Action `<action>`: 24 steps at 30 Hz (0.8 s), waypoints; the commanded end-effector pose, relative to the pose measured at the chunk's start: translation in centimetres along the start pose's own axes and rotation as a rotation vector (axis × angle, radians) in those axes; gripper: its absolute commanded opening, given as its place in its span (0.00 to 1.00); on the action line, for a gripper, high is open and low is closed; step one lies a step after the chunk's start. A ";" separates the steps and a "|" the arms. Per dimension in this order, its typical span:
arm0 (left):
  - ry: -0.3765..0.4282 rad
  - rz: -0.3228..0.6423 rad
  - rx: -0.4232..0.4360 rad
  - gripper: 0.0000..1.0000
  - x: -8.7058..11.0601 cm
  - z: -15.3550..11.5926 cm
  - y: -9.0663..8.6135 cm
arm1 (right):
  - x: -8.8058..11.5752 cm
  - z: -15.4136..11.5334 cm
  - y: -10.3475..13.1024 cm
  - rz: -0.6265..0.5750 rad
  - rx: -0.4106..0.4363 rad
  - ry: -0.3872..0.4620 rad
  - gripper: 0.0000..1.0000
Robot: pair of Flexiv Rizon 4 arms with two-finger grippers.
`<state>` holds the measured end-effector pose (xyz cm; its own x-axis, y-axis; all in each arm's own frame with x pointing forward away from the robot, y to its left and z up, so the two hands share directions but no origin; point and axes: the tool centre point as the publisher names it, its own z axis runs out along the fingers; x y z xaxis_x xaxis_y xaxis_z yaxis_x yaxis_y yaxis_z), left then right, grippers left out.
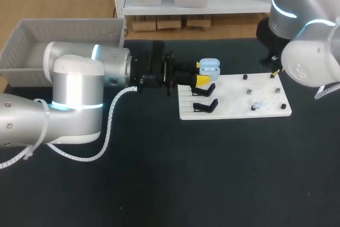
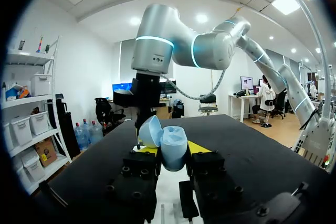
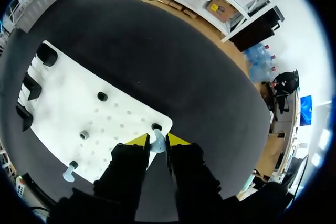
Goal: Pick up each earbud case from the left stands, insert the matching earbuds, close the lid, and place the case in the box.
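My left gripper (image 1: pixel 204 74) is shut on a light blue earbud case (image 1: pixel 209 68), held just above the left end of the white board (image 1: pixel 236 111). In the left wrist view the case (image 2: pixel 173 153) sits between the yellow fingertips with its lid (image 2: pixel 150 131) open. My right gripper (image 3: pixel 156 140) points down at the board's far right corner, shut on a pale blue earbud (image 3: pixel 157 144) beside a black peg (image 3: pixel 156 127). A second earbud (image 3: pixel 69 172) rests at another peg (image 1: pixel 257 105). In the head view the right gripper (image 1: pixel 274 72) is mostly hidden by its arm.
Black stands (image 1: pixel 205 106) line the board's left edge, and several small pegs (image 1: pixel 248 92) dot its right half. A grey box (image 1: pixel 64 30) sits at the back left, behind my left arm. Black tabletop surrounds the board.
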<state>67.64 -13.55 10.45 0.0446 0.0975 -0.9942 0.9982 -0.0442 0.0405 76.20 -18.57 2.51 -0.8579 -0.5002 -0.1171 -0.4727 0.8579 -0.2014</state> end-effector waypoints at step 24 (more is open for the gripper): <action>-0.004 0.003 -0.006 0.00 0.1 0.0 -0.1 | 2.8 -8.7 3.4 0.272 -0.050 0.187 0.00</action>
<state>67.64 -13.55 10.45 0.0446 0.0976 -0.9942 0.9982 -0.0442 0.0404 70.76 -15.90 9.94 -0.9738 -0.2257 0.0292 -0.2275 0.9638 -0.1388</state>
